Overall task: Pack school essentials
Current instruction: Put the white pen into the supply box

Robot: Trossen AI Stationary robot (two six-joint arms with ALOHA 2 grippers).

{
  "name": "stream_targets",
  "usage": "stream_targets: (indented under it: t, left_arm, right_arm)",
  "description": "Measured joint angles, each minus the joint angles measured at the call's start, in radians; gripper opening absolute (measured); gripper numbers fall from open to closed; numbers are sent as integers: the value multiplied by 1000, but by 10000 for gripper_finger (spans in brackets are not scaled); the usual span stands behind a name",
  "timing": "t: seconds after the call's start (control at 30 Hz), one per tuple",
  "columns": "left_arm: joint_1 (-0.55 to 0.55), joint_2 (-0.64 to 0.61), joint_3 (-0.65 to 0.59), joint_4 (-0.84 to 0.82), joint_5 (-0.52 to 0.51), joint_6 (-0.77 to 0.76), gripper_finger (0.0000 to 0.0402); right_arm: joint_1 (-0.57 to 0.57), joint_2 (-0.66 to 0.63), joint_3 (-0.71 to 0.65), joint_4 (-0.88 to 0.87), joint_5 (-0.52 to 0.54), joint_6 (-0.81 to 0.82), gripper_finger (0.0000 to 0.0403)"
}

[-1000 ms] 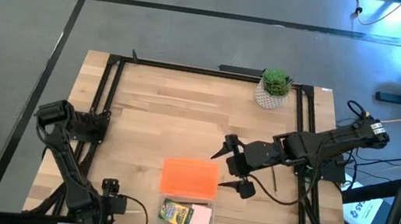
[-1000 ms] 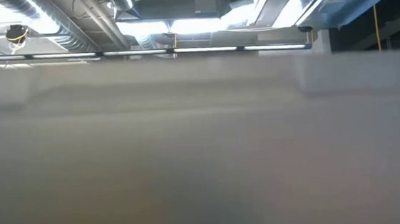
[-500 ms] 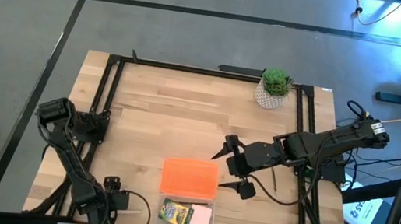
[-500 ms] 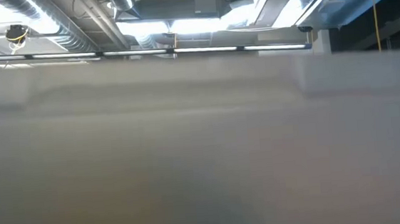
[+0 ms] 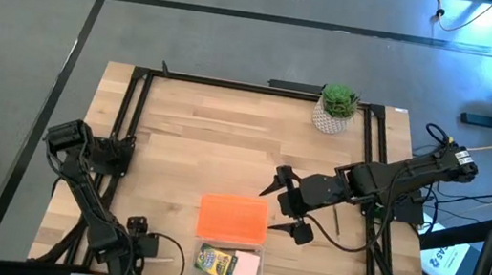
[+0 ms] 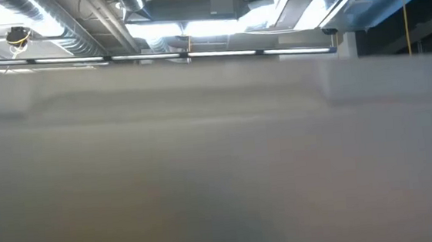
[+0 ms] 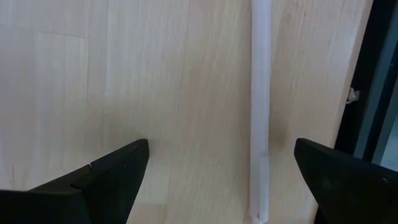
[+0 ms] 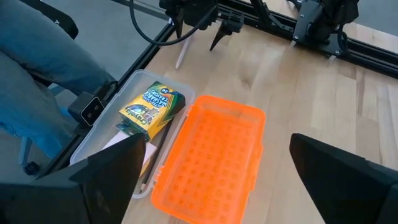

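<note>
My left hand point(image 5: 164, 253) is wide open over the white pencil point(image 7: 259, 106) near the table point(image 5: 205, 151) edge. My right hand point(image 5: 287, 204), open too, waits by the orange lid point(image 5: 233, 218). A crooked grab could roll the pencil off.

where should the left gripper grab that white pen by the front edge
Probably mid-shaft on the white pen, coming straight down. It lies flat on the table, apart from other things, and the open left gripper already straddles it, fingers either side across its thin width.
</note>
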Motion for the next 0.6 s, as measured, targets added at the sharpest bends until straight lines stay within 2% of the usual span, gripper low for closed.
stream_targets:
  t: [0.6]
  left_arm:
    - [-27,3,-1,-5,-64,-49,389]
  right_arm:
    - [0,0,0,0,0,0,398]
